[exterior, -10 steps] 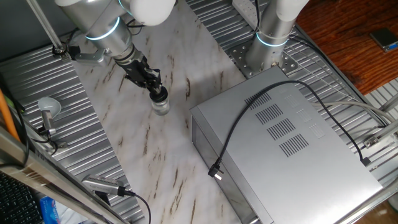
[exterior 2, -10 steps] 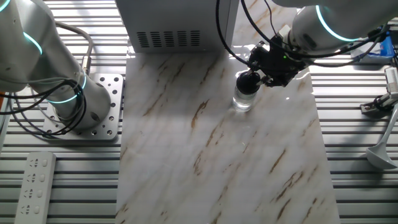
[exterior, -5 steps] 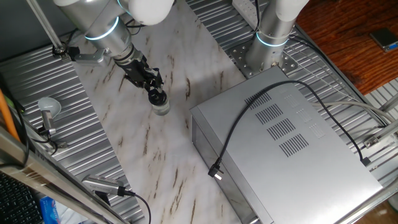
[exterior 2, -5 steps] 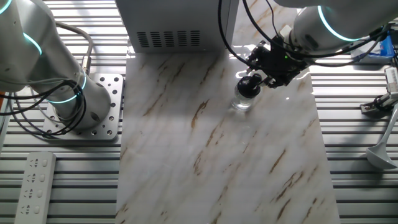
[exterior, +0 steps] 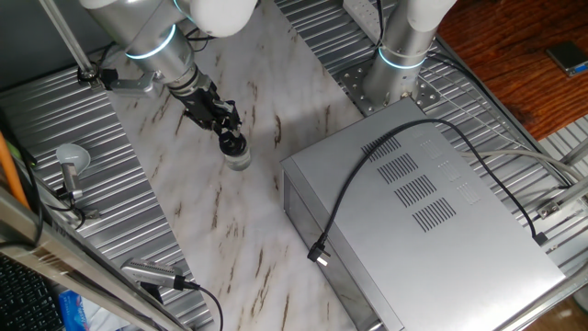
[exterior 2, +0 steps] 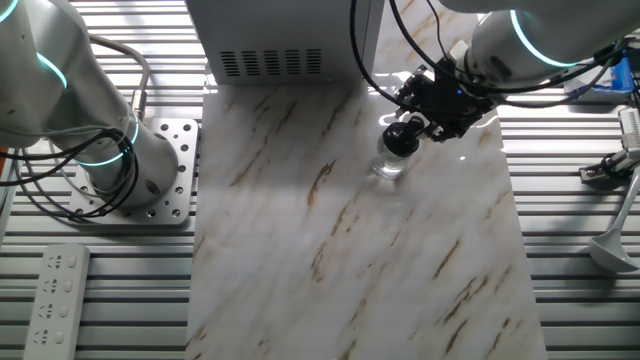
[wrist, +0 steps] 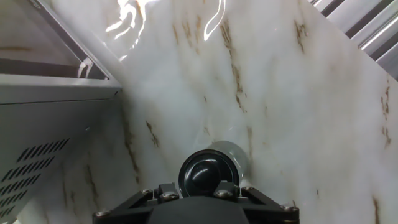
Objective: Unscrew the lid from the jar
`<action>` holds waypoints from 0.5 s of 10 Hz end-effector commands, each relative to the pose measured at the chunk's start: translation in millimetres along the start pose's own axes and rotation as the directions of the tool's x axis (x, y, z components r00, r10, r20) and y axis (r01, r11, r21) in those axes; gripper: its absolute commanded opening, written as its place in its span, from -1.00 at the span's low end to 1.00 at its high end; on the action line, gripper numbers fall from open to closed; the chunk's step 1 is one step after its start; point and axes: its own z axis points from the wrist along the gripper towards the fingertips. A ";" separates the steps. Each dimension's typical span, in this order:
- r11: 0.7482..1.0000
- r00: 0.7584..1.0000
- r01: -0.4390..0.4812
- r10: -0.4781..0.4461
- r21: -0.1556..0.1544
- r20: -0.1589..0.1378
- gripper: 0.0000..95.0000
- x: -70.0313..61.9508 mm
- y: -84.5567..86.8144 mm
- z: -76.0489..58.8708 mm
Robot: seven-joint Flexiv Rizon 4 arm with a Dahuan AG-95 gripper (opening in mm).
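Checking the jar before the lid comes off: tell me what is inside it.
Nothing shows through the clear wall of the jar, which is held above the marble table. The dark lid, held by the gripper, covers its mouth, so the inside cannot be fully checked.

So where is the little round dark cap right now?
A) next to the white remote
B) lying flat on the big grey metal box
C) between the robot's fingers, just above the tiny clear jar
C: the small round dark cap sits pinched at the tip of the robot's fingers, directly over the tiny see-through jar held above the marble table top.
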 end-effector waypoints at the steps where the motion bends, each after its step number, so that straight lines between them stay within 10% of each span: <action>1: 0.999 0.999 -0.031 0.032 0.015 -0.038 -0.20 -0.6 -0.6 -0.3; 2: 0.999 0.998 -0.040 0.041 0.018 -0.056 -0.20 -0.6 -0.3 -0.9; 3: 0.998 0.995 -0.050 0.052 0.024 -0.085 0.20 -0.1 -0.1 -2.2; 5: 0.999 0.994 -0.047 0.049 0.022 -0.097 0.20 1.8 0.1 -5.3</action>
